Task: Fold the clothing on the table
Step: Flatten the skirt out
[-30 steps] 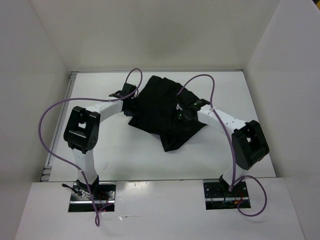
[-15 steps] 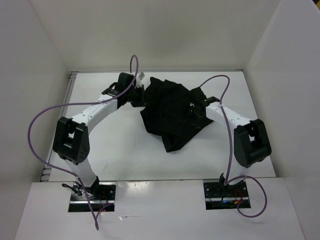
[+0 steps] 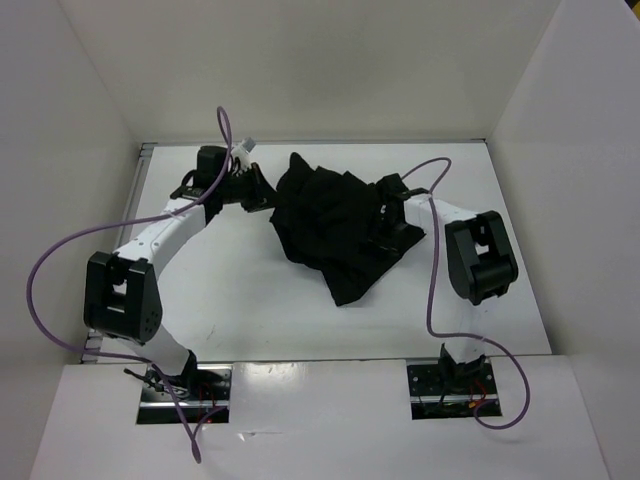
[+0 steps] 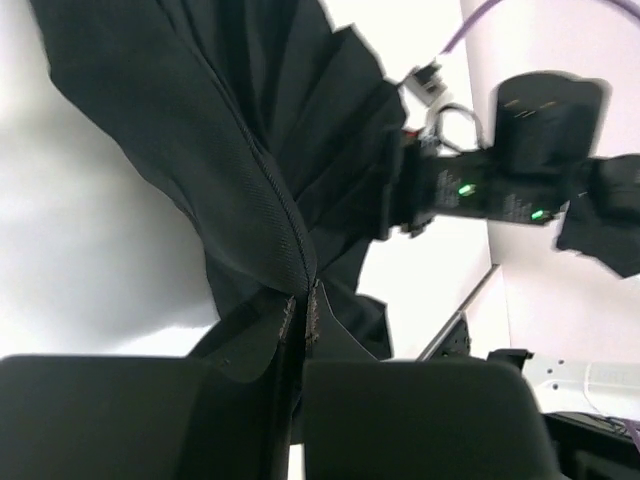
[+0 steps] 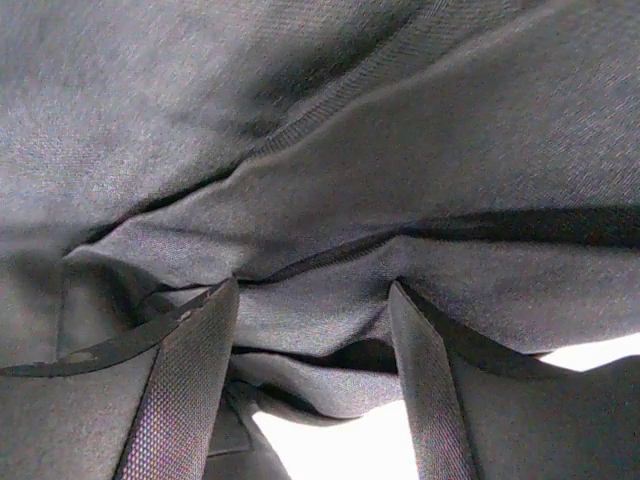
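The clothing (image 3: 335, 225) is a black ridged garment, bunched in a heap on the far middle of the white table (image 3: 225, 290). My left gripper (image 3: 264, 190) is at its left edge, shut on a seam. In the left wrist view the fingertips (image 4: 300, 312) pinch that seam, and the clothing (image 4: 250, 130) hangs stretched away from them. My right gripper (image 3: 386, 214) rests on the heap's right side. In the right wrist view it (image 5: 312, 350) stands open, its fingers (image 5: 190, 380) wide apart, with loose folds of the clothing (image 5: 320, 150) lying between and beyond them.
White walls enclose the table on three sides. A purple cable (image 3: 60, 250) loops out from the left arm, and another (image 3: 432, 290) hangs from the right arm. The right arm's wrist (image 4: 500, 180) shows in the left wrist view, beyond the garment.
The left gripper has shut on the garment's left edge and moved up, lifting the cloth there. The right gripper shifted toward the far right edge of the cloth.
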You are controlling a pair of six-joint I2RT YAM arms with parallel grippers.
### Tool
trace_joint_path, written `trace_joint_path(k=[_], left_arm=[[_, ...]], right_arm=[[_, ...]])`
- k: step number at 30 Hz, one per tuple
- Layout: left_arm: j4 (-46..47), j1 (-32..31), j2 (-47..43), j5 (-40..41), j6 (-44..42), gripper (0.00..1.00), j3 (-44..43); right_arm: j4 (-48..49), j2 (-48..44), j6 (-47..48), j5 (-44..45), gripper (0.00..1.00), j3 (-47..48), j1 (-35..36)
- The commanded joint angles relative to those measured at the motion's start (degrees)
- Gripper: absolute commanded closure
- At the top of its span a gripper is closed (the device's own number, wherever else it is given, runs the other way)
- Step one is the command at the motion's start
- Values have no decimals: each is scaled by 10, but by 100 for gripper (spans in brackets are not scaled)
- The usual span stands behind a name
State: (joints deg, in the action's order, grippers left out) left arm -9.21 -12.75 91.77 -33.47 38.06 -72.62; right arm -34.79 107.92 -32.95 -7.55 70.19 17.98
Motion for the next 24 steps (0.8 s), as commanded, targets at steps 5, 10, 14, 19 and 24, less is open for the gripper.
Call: trace_joint_path(k=[5, 10, 14, 19, 24], left_arm=[[68, 35, -37, -43, 36, 100, 57], [91, 41, -26, -62, 50, 100, 108], [91, 29, -12, -57, 50, 100, 136], [91, 29, 10, -13, 50, 100, 165], [78, 40, 46, 42, 55, 100, 165]], right_arm=[[-42, 86, 31, 113, 32, 77, -66], [-79, 106, 51, 322, 32, 276, -79], [-30, 36, 88, 284, 32, 296, -71], [-16, -67, 86, 26, 31, 180, -57], [-5, -156, -7, -140, 33, -33, -57]])
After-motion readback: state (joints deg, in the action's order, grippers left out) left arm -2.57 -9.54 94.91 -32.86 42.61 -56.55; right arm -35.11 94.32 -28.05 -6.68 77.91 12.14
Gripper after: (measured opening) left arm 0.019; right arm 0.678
